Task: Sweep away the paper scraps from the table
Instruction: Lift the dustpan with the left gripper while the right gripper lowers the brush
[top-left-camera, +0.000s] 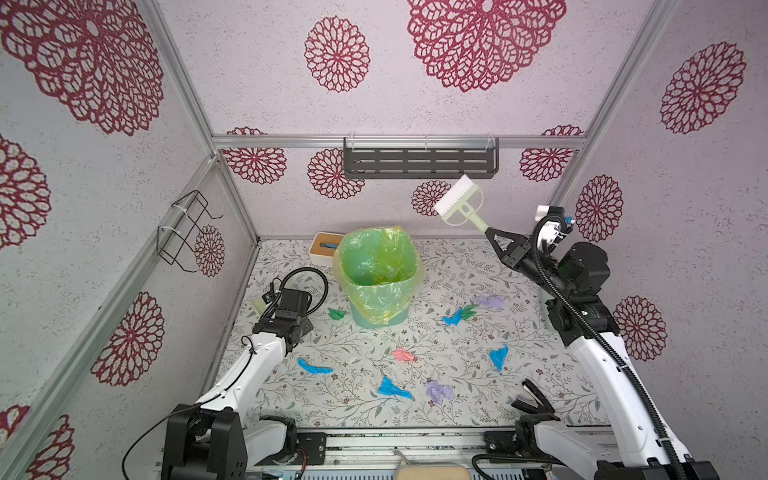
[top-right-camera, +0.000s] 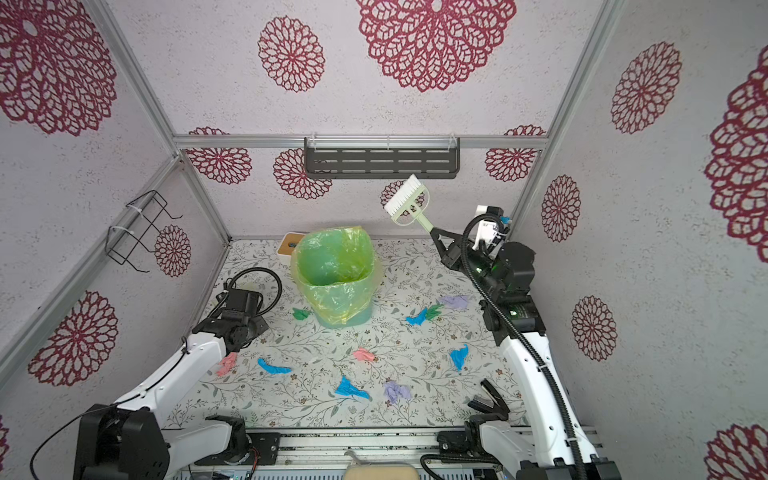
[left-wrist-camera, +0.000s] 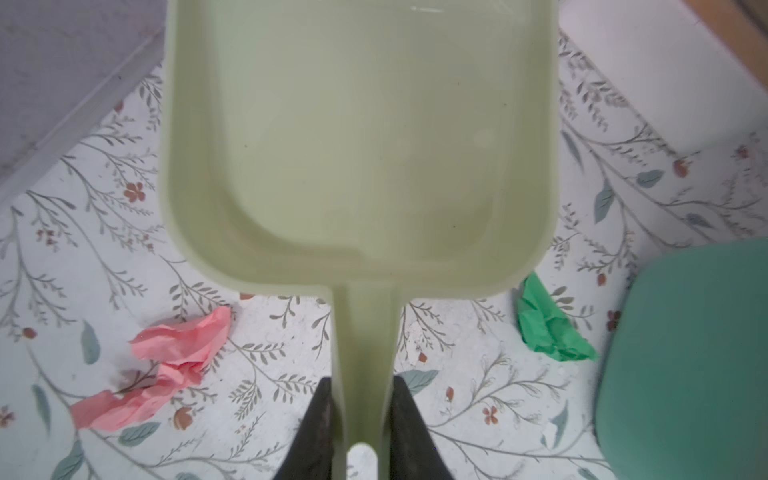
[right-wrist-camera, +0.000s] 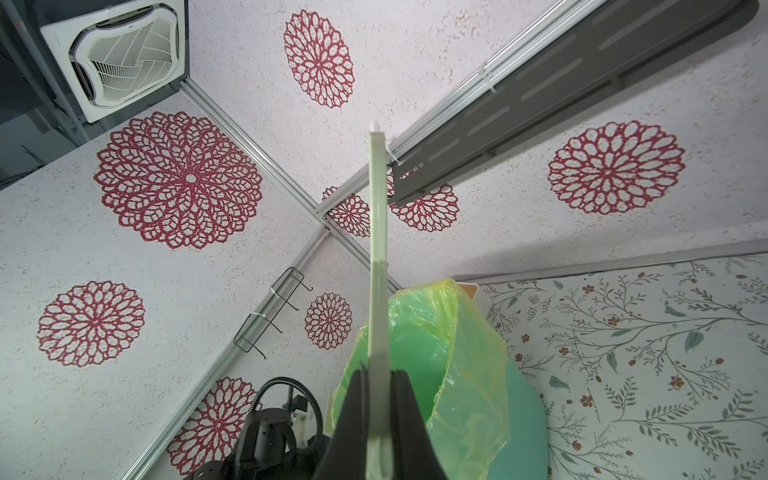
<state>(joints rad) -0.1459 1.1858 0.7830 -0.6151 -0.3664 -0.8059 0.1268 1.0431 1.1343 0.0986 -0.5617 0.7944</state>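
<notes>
Paper scraps (top-left-camera: 394, 388) scattered, left gripper (left-wrist-camera: 362, 386) clamps dustpan (left-wrist-camera: 357, 145), wrist view, right gripper (top-left-camera: 492, 233) clamps brush (top-left-camera: 457, 201)

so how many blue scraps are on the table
4 blue scraps: one beside the green scrap right of the bin, one further right, one near the left arm, one front centre. Others may hide under the arms.

The leaf-printed table (top-left-camera: 449, 345) was strewn with crumpled paper scraps (top-left-camera: 394, 388) in blue, green, pink and lilac. A liner-fitted teal bin (top-left-camera: 365, 320) was stood towards the back, a wooden-lidded white box (top-left-camera: 324, 247) just behind it. A black stapler-like object (top-left-camera: 536, 395) was laid front right.
</notes>
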